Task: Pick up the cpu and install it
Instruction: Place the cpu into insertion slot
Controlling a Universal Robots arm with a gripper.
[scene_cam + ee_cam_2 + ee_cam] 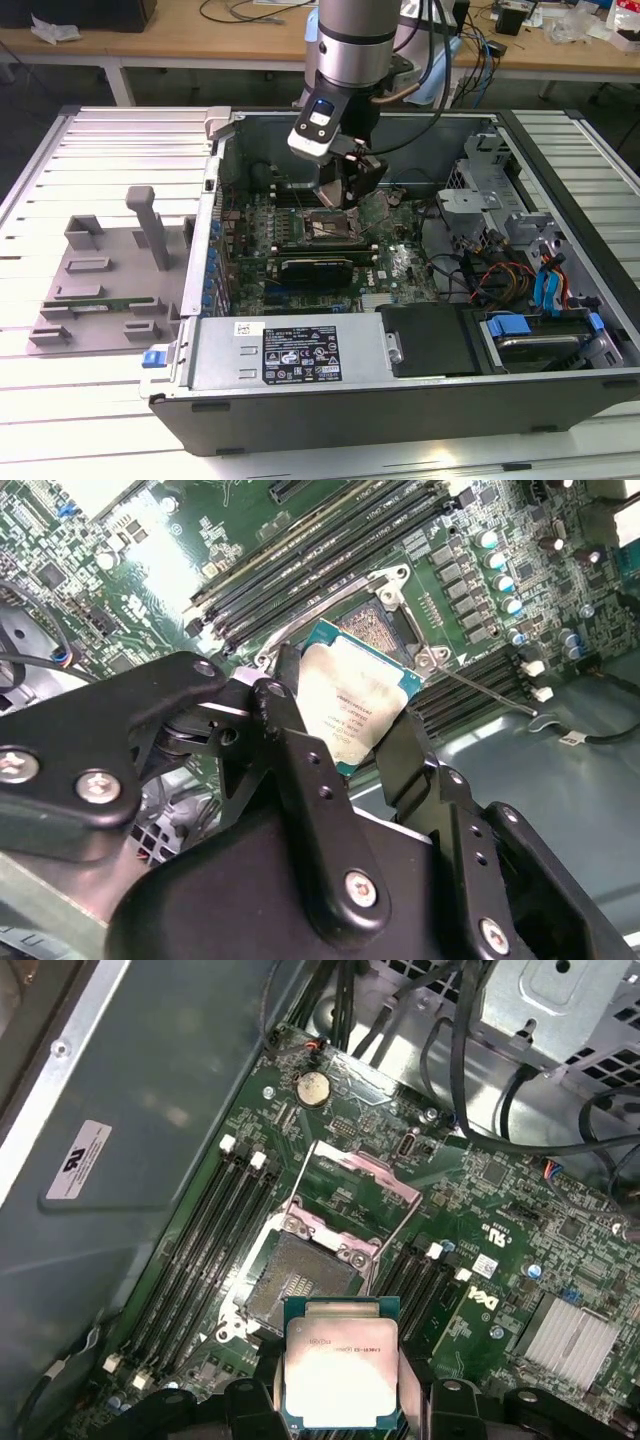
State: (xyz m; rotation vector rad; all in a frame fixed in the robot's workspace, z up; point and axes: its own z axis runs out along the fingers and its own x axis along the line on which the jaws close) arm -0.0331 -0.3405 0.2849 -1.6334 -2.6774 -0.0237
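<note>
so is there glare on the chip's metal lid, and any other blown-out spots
First wrist view: glare whitens most of the lid of the chip. Second wrist view: a bright patch on that lid too, and a stretch of the green board is washed out white. Exterior view: the front edge of the case reflects light.

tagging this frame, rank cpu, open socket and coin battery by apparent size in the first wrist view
1. cpu, held in the pincer close to the camera, so its lead is unsure
2. open socket, partly hidden behind the cpu
3. coin battery, clearly smallest
</note>
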